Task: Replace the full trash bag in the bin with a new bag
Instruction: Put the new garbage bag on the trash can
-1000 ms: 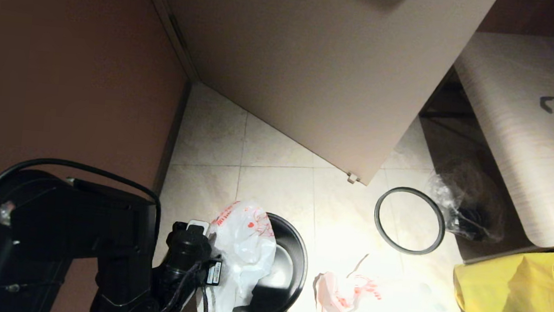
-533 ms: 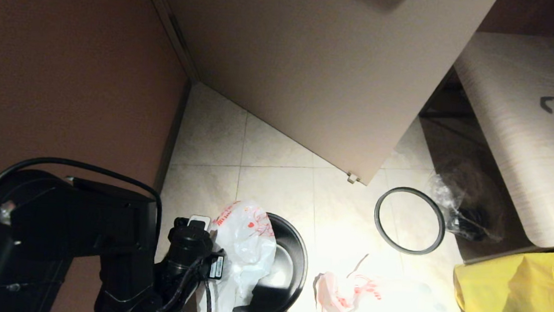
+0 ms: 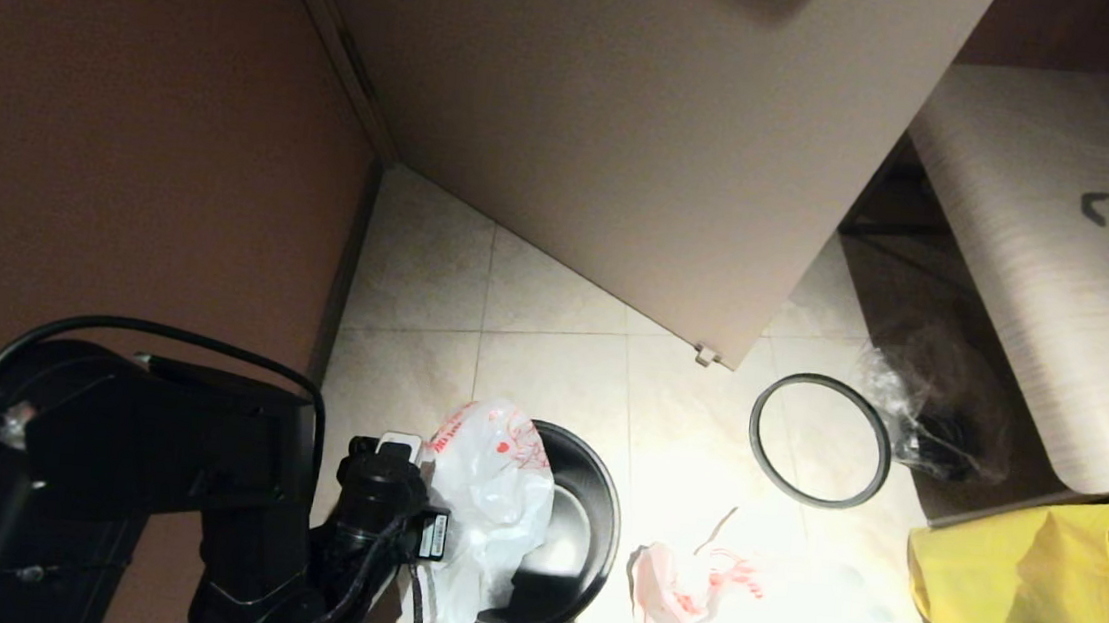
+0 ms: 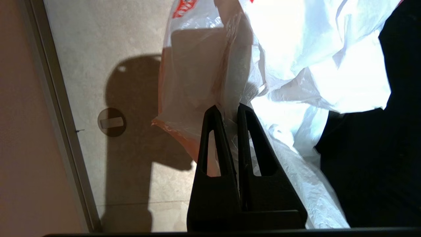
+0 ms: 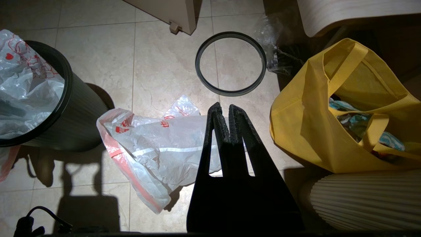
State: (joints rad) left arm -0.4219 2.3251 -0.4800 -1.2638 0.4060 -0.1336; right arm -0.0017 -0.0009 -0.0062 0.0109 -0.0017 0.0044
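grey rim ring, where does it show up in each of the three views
Head view: the grey rim ring lies flat on the floor, right of centre, below the door's corner.
Left wrist view: not in it.
Right wrist view: the ring lies upper centre, beyond the right gripper.
Shared landmark: the yellow tote, just right of the ring in both.

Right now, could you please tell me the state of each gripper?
Left gripper: shut on the new bag draped over the bin rim.
Right gripper: shut, holding nothing.

Black bin (image 3: pixel 584 545), red-printed white bag (image 3: pixel 489 486), yellow tote (image 3: pixel 1042 595)
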